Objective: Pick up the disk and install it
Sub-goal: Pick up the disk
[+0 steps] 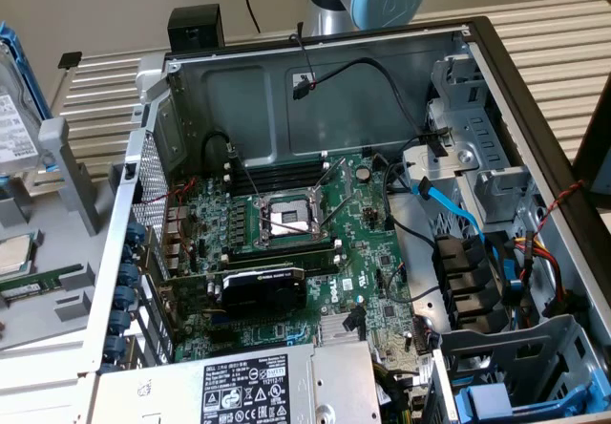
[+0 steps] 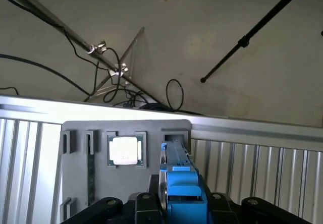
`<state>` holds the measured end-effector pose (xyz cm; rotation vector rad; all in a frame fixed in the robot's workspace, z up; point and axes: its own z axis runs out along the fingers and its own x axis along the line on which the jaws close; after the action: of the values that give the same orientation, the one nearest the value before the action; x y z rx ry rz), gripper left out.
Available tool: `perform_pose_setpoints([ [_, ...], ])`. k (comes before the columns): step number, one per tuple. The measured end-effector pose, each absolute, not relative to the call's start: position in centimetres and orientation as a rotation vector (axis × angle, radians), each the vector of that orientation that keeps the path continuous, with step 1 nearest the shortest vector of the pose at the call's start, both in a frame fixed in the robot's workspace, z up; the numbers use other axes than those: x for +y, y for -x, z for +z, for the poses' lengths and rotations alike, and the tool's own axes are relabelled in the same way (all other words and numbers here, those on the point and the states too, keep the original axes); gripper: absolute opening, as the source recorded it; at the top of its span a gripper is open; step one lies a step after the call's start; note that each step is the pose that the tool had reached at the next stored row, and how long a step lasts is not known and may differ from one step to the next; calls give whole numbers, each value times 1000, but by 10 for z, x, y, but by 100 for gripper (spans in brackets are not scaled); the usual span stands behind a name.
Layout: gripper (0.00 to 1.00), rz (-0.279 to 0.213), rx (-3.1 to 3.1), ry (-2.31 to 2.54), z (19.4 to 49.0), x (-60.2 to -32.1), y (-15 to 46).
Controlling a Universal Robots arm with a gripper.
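Note:
The disk (image 2: 180,171) is a silver drive in a blue plastic carrier. In the wrist view I see it edge-on, reaching from a slot of the grey tray (image 2: 75,183) back between the black links of my gripper (image 2: 184,206), which sits closed on its blue end. Whether it still rests in the slot I cannot tell. In the exterior view the disk (image 1: 11,123) stands upright at the far left edge, its white label showing, well away from the open computer case (image 1: 516,90).
The tray also carries a square silver CPU chip (image 2: 124,150) and a memory stick (image 2: 91,173). Inside the case are the motherboard (image 1: 286,233), the power supply (image 1: 248,386) and a drive cage with blue carriers (image 1: 496,400). Cables and stand rods lie beyond the table.

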<state>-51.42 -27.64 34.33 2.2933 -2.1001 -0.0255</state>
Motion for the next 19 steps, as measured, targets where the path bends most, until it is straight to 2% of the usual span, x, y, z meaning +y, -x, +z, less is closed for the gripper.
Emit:
perform_pose_setpoints([
  [19, 37, -13, -2103, -2296, 399, -276, 490],
])
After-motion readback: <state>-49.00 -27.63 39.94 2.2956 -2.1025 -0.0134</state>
